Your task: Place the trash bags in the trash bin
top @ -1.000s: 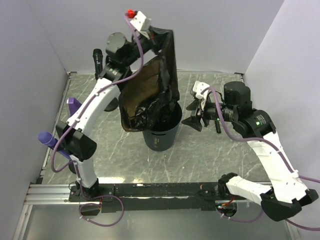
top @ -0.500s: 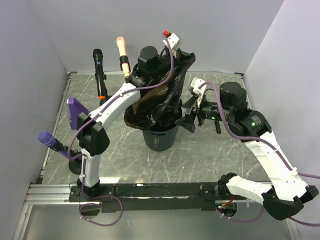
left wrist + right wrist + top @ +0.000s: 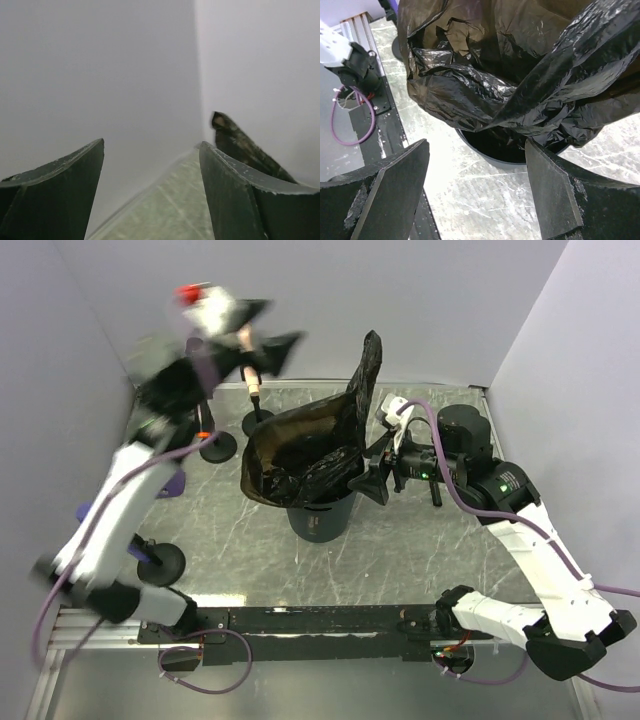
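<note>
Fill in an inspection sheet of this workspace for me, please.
Surface: marbled grey table, no spills seen.
Job's things: black trash bag bunched in the mouth of the trash bin, spilling over the rim, one corner sticking up; not fully inside.
Clutter: three microphone stands on round black bases, left of and behind the bin.
Grippers: left gripper raised high, open, empty, blurred; right gripper open, empty, beside the bag.
Cables: purple cables along both arms, looped at the bases; no snag seen.
Surroundings: plain pale walls on three sides.
</note>
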{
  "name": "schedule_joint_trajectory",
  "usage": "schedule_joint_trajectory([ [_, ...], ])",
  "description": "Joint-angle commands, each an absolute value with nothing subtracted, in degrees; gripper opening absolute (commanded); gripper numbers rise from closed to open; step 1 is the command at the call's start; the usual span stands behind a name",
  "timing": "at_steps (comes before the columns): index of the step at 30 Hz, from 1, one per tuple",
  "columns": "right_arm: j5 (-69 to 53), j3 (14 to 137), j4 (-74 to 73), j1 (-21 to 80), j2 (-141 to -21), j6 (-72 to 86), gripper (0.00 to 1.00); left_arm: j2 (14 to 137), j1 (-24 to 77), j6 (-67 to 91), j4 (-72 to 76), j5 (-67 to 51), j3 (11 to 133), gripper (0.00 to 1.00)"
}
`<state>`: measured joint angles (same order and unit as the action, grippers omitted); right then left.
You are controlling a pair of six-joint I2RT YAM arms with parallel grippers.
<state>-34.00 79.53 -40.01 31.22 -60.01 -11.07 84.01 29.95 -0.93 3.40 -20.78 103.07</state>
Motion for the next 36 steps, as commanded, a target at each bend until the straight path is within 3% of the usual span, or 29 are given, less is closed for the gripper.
schedule_joint_trajectory([
  [1,-33.92,80.86,-38.06,31.38,-58.71,-13.18,0.83,68.41,25.32,-3.34,-3.39,-16.35,91.00,0.82],
  [4,-38.65,83.66,-38.84,31.64,-59.94,-17.56,0.83,61.28,23.03,-4.23,-10.00,-11.28,85.09,0.80],
  [7,-41.65,88.66,-41.21,32.87,-61.34,-25.55,0.82,56.79,20.84,-0.80,-18.78,-9.14,80.87,0.73],
  [10,-38.95,91.75,-44.90,36.20,-61.79,-36.26,0.77,54.32,19.25,2.54,-26.96,-11.85,77.27,0.57],
  [13,-38.06,93.25,-47.01,38.31,-61.35,-42.96,0.69,52.57,18.90,2.19,-33.73,-17.13,72.97,0.34],
  [15,-38.41,94.65,-49.21,39.80,-61.44,-47.26,0.69,50.20,18.72,4.21,-34.45,-17.40,69.10,0.19],
  [18,-36.40,96.76,-53.60,43.58,-63.19,-53.85,0.73,47.03,18.63,4.75,-34.54,-19.24,63.56,0.06],
  [24,-25.86,92.48,-51.87,51.14,-65.39,-64.94,0.87,44.56,18.63,3.25,-33.23,-28.89,57.75,0.09],
  [29,-19.34,91.22,-45.17,53.96,-68.54,-65.30,0.85,46.14,18.63,5.62,-27.70,-39.44,56.52,0.11],
  [36,-13.46,90.09,-41.13,54.23,-72.86,-69.68,0.78,51.14,18.63,8.78,-19.00,-43.68,56.77,0.13],
])
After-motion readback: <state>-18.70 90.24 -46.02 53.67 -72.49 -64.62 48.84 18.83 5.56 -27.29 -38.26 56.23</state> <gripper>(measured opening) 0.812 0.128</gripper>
